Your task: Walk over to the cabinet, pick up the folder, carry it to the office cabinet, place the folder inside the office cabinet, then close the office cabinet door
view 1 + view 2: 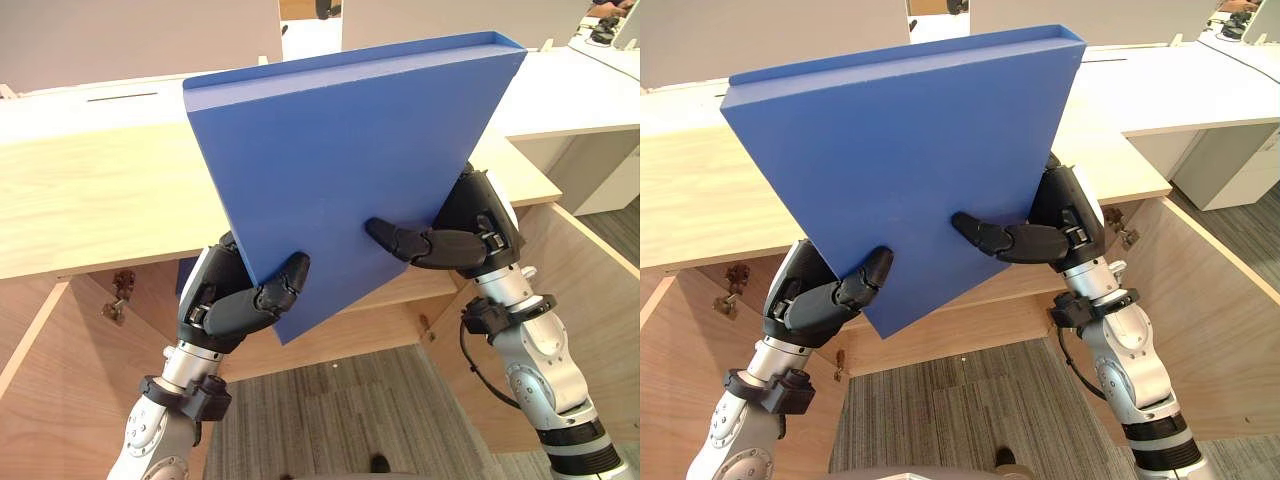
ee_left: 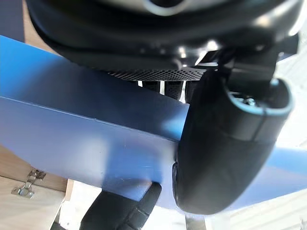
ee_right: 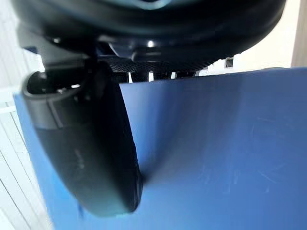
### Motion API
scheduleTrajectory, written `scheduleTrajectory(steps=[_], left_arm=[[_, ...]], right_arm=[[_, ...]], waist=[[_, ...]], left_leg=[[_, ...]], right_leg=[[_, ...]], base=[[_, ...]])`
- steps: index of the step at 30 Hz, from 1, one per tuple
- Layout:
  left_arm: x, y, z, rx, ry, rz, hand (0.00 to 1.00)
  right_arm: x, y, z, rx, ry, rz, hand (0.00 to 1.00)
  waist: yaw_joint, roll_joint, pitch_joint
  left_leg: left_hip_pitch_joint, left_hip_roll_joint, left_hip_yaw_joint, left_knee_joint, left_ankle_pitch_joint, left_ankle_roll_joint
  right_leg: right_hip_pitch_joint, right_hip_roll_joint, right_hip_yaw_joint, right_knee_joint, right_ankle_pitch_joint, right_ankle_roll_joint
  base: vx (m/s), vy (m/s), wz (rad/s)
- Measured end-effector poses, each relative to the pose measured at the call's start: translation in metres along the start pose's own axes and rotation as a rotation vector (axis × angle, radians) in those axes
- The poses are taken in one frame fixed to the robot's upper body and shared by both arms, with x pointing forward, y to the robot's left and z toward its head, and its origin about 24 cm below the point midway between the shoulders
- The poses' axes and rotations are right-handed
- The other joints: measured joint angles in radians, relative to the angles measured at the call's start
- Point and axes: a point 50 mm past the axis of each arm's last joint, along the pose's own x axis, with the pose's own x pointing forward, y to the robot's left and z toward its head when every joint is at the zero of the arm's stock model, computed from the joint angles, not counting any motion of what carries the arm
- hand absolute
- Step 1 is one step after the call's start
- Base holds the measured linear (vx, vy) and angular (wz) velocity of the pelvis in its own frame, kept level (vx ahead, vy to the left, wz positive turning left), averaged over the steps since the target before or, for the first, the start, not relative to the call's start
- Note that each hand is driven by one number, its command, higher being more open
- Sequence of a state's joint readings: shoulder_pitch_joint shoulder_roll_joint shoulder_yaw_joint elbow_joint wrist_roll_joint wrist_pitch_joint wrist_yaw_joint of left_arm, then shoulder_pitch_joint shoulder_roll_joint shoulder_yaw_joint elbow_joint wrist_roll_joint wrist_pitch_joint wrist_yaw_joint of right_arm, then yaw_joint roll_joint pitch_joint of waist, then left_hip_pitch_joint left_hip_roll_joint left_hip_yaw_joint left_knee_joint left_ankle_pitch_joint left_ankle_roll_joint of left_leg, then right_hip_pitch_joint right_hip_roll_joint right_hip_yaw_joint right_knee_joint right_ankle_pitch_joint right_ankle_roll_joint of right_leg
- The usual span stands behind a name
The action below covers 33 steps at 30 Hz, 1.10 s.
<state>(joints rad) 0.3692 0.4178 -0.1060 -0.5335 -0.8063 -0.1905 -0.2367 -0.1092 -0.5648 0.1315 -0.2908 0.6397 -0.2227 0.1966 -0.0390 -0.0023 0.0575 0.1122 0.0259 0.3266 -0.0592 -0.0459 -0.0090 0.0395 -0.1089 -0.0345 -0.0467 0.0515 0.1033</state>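
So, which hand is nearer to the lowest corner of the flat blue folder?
Left. The left hand grips the flat blue folder just beside that corner; the right hand grips the folder's right edge, higher up and farther from the corner.

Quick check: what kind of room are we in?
Probably an office: low wooden cabinet with open doors, white desks behind it, grey carpet, a blue folder held by left hand and right hand.

Mid-frame, the folder (image 1: pixel 350 170) covers the fingers of the left hand (image 1: pixel 235 305) and right hand (image 1: pixel 470 235), thumbs clamped on its face, and much of the cabinet (image 1: pixel 90 200) opening behind. Dark objects (image 1: pixel 603 30) at upper right are too small to tell.
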Motion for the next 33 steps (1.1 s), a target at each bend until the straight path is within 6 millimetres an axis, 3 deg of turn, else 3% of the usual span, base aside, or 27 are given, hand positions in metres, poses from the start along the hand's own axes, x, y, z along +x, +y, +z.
scheduleTrajectory(steps=[3, 4, 13, 17, 21, 23, 27, 30, 33], left_arm=[[0.0, 0.001, -0.001, 0.003, 0.004, 0.01, 0.0], [0.0, 0.0, -0.001, 0.027, 0.003, 0.007, 1.0], [0.004, 0.008, 0.011, 0.141, -0.171, 0.184, 1.0], [-0.008, 0.026, 0.016, 0.174, -0.247, 0.376, 1.0], [-0.027, 0.051, 0.008, 0.179, -0.234, 0.594, 1.0], [-0.047, 0.069, -0.003, 0.201, -0.179, 0.767, 1.0], [-0.074, 0.078, -0.025, 0.236, -0.037, 0.9, 1.0], [-0.091, 0.083, -0.053, 0.253, 0.129, 0.951, 1.0], [-0.122, 0.088, -0.101, 0.207, 0.394, 1.023, 1.0]], right_arm=[[0.0, 0.001, 0.0, 0.006, -0.001, 0.001, 0.0], [0.001, 0.004, -0.002, 0.017, -0.003, 0.007, 0.0], [0.006, 0.022, -0.011, 0.085, -0.069, -0.041, 0.0], [0.006, 0.021, -0.01, 0.063, -0.1, -0.104, 0.0], [0.003, 0.008, -0.004, 0.021, -0.128, -0.198, 0.0], [-0.001, -0.001, 0.003, -0.003, -0.157, -0.264, 0.0], [-0.006, -0.011, 0.011, -0.032, -0.185, -0.326, 0.0], [-0.006, -0.012, 0.012, -0.041, -0.186, -0.335, 0.0], [-0.003, -0.006, 0.015, -0.039, -0.199, -0.306, 0.0]], waist=[[0.005, 0.0, 0.0], [0.013, 0.0, 0.0], [0.027, 0.001, -0.001], [0.028, 0.002, -0.001], [0.034, 0.003, 0.0], [0.04, 0.004, 0.0], [0.045, 0.004, 0.0], [0.048, 0.004, 0.0], [0.045, 0.005, 0.0]], left_leg=[[0.0, 0.0, -0.014, 0.0, 0.001, 0.001], [0.002, 0.0, -0.017, 0.0, 0.001, 0.001], [-0.001, -0.004, -0.037, 0.0, 0.005, 0.007], [-0.004, -0.006, -0.052, 0.0, 0.008, 0.011], [-0.009, -0.01, -0.065, -0.001, 0.01, 0.014], [-0.01, -0.01, -0.067, -0.002, 0.01, 0.014], [-0.017, -0.01, -0.071, -0.003, 0.01, 0.014], [-0.019, -0.01, -0.073, -0.003, 0.01, 0.014], [-0.026, -0.01, -0.072, -0.002, 0.01, 0.014]], right_leg=[[0.007, -0.001, -0.014, 0.0, 0.0, 0.0], [0.01, -0.002, -0.019, 0.0, 0.0, 0.0], [0.017, -0.007, -0.036, 0.003, 0.0, 0.0], [0.017, -0.01, -0.047, 0.011, -0.001, -0.001], [0.016, -0.014, -0.052, 0.012, -0.001, -0.001], [0.015, -0.014, -0.054, 0.012, -0.001, -0.002], [0.01, -0.014, -0.055, 0.012, -0.002, -0.003], [0.009, -0.014, -0.056, 0.012, -0.002, -0.004], [0.003, -0.014, -0.056, 0.011, -0.002, -0.004]], base=[[-0.04, -0.047, 0.14], [-0.04, -0.037, 0.07], [-0.05, -0.038, 0.07], [-0.05, -0.036, 0.1], [-0.04, -0.027, 0.1], [-0.01, -0.018, 0.02], [-0.01, -0.032, 0.03], [-0.02, -0.036, 0.02], [-0.04, -0.045, -0.01]])
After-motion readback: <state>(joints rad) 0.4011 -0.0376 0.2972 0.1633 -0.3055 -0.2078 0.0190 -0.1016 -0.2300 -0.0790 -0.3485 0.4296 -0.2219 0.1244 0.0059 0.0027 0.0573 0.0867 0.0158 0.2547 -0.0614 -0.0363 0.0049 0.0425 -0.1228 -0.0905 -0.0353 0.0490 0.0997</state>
